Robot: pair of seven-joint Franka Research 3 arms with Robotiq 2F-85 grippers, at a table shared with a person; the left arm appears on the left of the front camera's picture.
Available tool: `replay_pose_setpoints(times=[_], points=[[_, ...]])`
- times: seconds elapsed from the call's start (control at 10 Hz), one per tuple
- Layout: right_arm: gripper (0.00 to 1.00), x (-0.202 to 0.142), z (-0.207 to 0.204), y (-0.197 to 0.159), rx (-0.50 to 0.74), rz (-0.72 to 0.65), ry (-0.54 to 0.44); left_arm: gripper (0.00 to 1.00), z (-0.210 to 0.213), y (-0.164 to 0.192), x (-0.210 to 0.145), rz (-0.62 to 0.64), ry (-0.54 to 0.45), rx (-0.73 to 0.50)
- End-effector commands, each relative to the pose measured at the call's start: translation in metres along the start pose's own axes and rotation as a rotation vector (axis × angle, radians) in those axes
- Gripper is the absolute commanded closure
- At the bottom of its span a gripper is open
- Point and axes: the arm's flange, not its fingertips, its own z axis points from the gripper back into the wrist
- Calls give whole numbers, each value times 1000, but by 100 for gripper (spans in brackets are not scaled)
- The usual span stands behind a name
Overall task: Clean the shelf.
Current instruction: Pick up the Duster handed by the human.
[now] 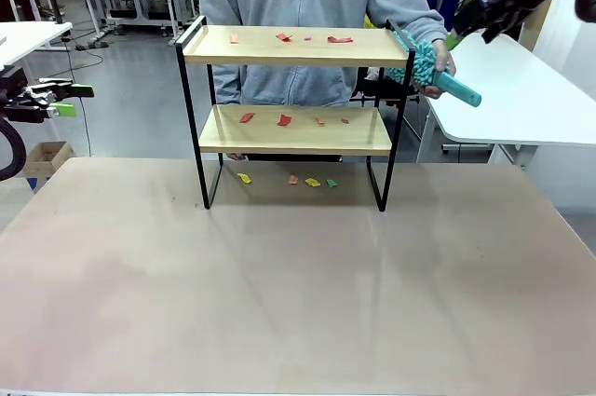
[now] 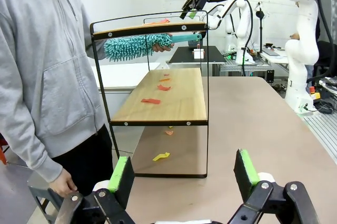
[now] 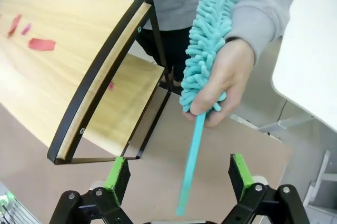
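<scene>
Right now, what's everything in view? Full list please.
shelf: 1, light wood boards in a black frame, far middle of the table
top-board scraps: 4, red and pink, spread along the upper board
lower-board scraps: 4, red and orange, along the lower board
table scraps: 4, yellow, orange and green, on the table under the shelf
duster: 1, teal, at the shelf's right end
table: 1, beige, under the shelf
side table: 1, white, far right
person's hand: 1, grey sleeve, holding the duster
left gripper: open, off the table's left
right gripper: open, above the duster handle
</scene>
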Motion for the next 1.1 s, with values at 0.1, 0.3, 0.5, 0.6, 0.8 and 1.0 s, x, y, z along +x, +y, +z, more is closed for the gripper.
replay_pose_setpoints(times=[0.1, 0.3, 0.5, 0.6, 0.8, 1.0], points=[[0, -21, -16, 12, -109, -64, 11, 0, 1, -1, 1, -16, 9, -8], [0, -35, -29, 10, -115, -66, 28, 0, 1, -1, 1, -16, 9, -8], [0, -45, -43, 6, -97, -79, 65, 0, 1, -1, 1, -16, 9, -8], [0, -51, -49, 3, -95, -89, 84, 0, 1, -1, 1, -16, 9, -8], [0, -55, -55, -2, -93, -87, 88, 0, 1, -1, 1, -16, 9, -8], [60, -55, -57, -7, -98, -88, 77, 0, 1, -1, 1, -16, 9, -8]])
